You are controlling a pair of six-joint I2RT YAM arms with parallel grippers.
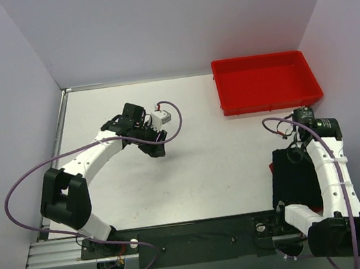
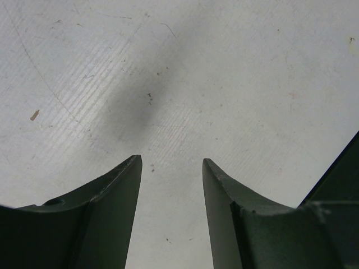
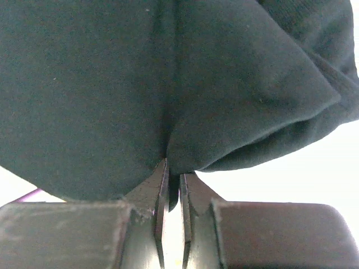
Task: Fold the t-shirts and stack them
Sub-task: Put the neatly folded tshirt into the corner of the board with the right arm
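Observation:
The black t-shirt (image 1: 292, 183) lies in a neat rectangle at the near right, partly under my right arm. My right gripper (image 1: 293, 155) is at the shirt's far edge. In the right wrist view the gripper (image 3: 174, 178) is shut on a fold of the black t-shirt (image 3: 140, 84), which fills most of that view. My left gripper (image 1: 155, 148) hangs over bare table left of centre. In the left wrist view it (image 2: 171, 162) is open and empty, with only the white table below. The red t-shirt peeks out from under the black one in the top external view.
A rigid red plastic tray (image 1: 269, 102) stands at the far right of the table (image 1: 223, 162). Walls close in on the left, back and right. A black strip (image 1: 198, 232) runs along the near edge between the arm bases.

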